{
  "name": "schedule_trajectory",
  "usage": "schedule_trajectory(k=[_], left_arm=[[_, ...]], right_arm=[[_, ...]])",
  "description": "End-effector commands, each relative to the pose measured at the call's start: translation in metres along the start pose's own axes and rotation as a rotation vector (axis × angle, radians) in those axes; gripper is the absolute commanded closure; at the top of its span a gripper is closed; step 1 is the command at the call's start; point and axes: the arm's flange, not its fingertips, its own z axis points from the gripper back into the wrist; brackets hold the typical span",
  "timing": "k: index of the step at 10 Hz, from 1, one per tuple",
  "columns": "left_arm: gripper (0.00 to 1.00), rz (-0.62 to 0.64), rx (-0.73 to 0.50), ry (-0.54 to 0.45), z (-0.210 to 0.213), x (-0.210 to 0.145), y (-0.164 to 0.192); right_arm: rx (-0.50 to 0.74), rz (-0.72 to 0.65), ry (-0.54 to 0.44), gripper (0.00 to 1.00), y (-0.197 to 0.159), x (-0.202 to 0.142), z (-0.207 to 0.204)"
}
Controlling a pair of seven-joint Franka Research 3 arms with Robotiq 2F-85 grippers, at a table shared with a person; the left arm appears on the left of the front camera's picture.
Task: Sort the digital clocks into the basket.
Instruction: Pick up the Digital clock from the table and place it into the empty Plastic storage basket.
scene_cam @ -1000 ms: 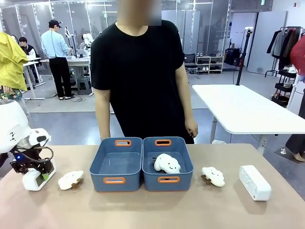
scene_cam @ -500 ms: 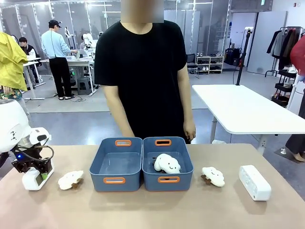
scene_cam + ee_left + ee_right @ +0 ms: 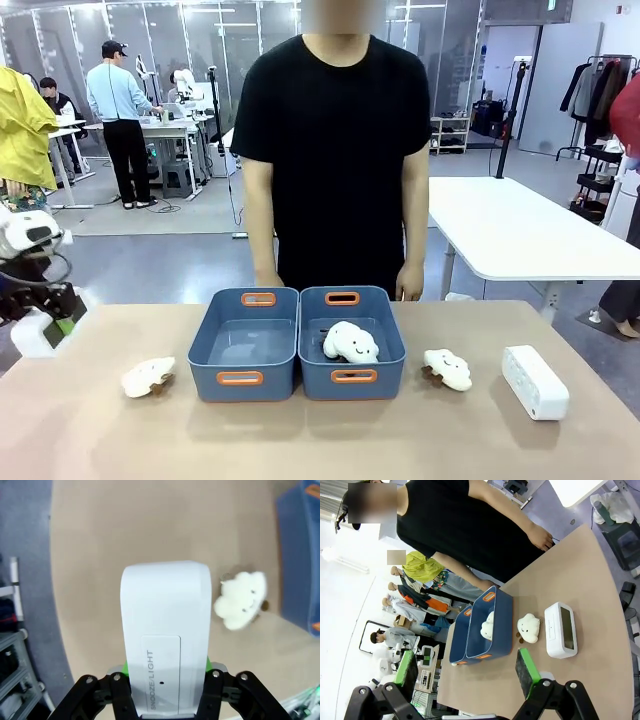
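My left gripper [image 3: 50, 326] hangs at the table's far left edge, shut on a white digital clock [image 3: 28, 338] that it holds clear of the tabletop. The left wrist view looks down the clock [image 3: 165, 625] clamped between the green pads, its SNOOZE/LIGHT side facing up. A second digital clock [image 3: 535, 381] lies on the table at the right, also seen as the clock [image 3: 560, 630] in the right wrist view. Two blue baskets stand side by side mid-table: the left basket [image 3: 214, 332] is empty, the right basket [image 3: 391, 337] holds a cloud plush [image 3: 350, 343]. My right gripper [image 3: 467, 675] is open and holds nothing.
One cloud plush [image 3: 148, 376] lies left of the baskets and another plush [image 3: 447, 368] to their right. A person in a black shirt [image 3: 335, 150] stands at the far edge behind the baskets, hands down by the table. The near strip of tabletop [image 3: 320, 440] is bare.
My left gripper has lifted the clock off the table and carried it up and to the left. The person has stepped to the right. The baskets, plush toys and right clock have not moved.
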Motion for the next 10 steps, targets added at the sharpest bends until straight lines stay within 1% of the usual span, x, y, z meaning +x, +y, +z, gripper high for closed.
schedule_trajectory(k=[1,2,3,4,6,7,8,9,10], left_arm=[[0.49,-0.024,-0.047,0.007,0.003,-0.014,-0.027],[0.49,-0.026,-0.092,0.016,0.013,-0.018,-0.05],[0.49,-0.057,-0.087,0.0,0.025,-0.023,-0.077],[0.49,-0.064,-0.069,-0.014,0.033,-0.021,-0.111],[0.49,-0.01,-0.027,0.015,0.031,-0.013,-0.166],[0.49,-0.007,-0.02,0.021,0.029,-0.01,-0.193],[0.49,-0.022,-0.004,0.004,0.02,0.007,-0.213],[0.49,0.072,-0.003,0.023,0.006,0.018,-0.236],[0.49,0.076,-0.01,0.068,-0.012,0.029,-0.256]], right_arm=[[0.01,0.007,-0.004,0.0,0.001,0.0,0.0],[0.01,0.007,-0.004,0.0,0.001,0.0,0.0],[0.01,0.007,-0.004,0.0,0.001,0.0,0.0],[0.01,0.007,-0.004,0.0,0.001,0.0,0.0],[0.01,0.007,-0.004,0.0,0.001,0.0,0.0],[0.01,0.007,-0.004,0.0,0.001,0.0,0.0],[0.01,0.007,-0.004,0.0,0.001,0.0,0.0],[0.01,0.007,-0.004,0.0,0.001,0.0,0.0],[0.01,0.007,-0.004,0.0,0.001,0.0,0.0]])
